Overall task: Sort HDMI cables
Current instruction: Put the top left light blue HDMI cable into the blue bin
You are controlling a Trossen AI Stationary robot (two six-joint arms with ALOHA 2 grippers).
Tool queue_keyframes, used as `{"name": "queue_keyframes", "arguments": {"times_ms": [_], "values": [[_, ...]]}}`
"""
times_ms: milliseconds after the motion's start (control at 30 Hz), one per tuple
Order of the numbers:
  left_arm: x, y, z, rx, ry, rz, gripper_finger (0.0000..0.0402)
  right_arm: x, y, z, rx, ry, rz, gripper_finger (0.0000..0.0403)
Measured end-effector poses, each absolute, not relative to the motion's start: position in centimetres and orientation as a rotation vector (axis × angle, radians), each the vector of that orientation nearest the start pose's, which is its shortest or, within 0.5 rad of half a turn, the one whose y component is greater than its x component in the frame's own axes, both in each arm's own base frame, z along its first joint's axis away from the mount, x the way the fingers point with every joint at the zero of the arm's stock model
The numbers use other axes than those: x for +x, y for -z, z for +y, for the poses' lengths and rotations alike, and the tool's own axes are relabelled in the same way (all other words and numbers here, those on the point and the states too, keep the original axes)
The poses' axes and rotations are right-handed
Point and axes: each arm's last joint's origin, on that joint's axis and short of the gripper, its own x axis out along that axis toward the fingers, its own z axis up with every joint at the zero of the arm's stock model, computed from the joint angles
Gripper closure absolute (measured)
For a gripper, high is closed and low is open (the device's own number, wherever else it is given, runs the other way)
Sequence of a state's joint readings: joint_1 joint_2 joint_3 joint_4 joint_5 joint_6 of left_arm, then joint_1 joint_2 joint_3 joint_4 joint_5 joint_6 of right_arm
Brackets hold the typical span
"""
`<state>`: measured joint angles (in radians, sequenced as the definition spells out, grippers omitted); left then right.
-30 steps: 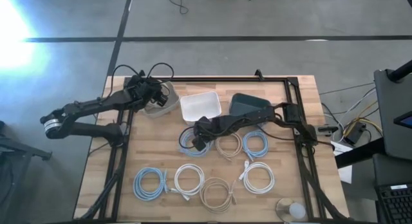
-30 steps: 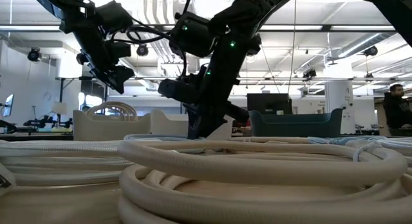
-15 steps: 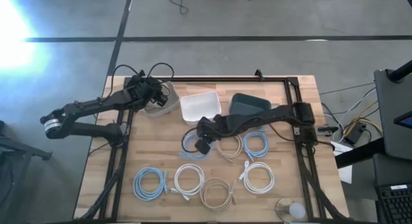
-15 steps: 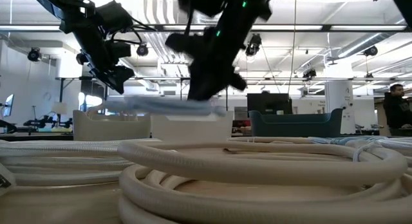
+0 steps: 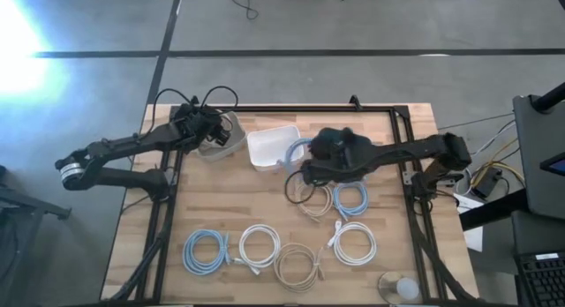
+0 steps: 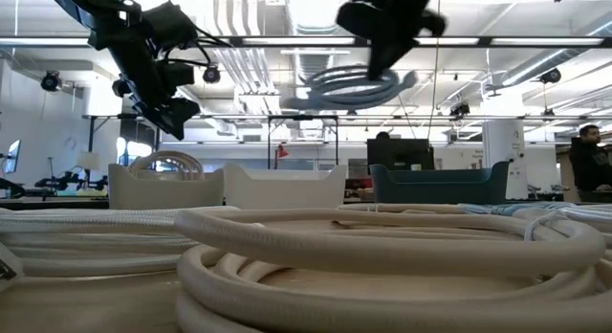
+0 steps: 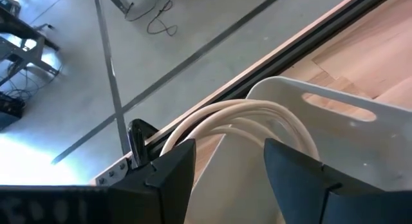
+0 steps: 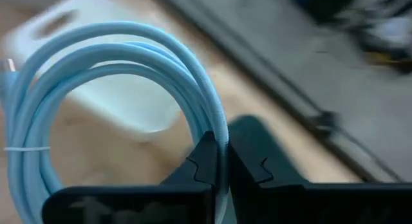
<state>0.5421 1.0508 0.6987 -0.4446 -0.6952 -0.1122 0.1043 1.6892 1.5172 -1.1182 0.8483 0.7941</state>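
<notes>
Light blue cable is what I find pinched in the right gripper, whose fingers are closed tight on one strand of the coil. In the high view the coil hangs above the table between the white bin and the dark green bin; the low view shows it lifted well clear of the tabletop. The left gripper stands part open with nothing between its fingers, poised over the beige bin, where a beige cable already lies. On the wooden table I count six coils: two light blue, two white and two beige.
</notes>
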Motion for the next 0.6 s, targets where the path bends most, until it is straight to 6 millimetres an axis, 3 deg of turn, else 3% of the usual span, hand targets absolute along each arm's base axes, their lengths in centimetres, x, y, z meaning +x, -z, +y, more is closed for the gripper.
{"name": "queue_keyframes", "arguments": {"times_ms": [200,600], "values": [[16.6,-23.9,11.9,-0.065,-1.136,0.774,0.0195,30.2,-29.4,0.0,0.085,1.172,0.77,0.039],[16.7,-23.9,11.9,-0.087,-1.089,0.767,0.0195,25.8,-23.5,-6.0,0.086,1.452,0.886,0.039]]}}
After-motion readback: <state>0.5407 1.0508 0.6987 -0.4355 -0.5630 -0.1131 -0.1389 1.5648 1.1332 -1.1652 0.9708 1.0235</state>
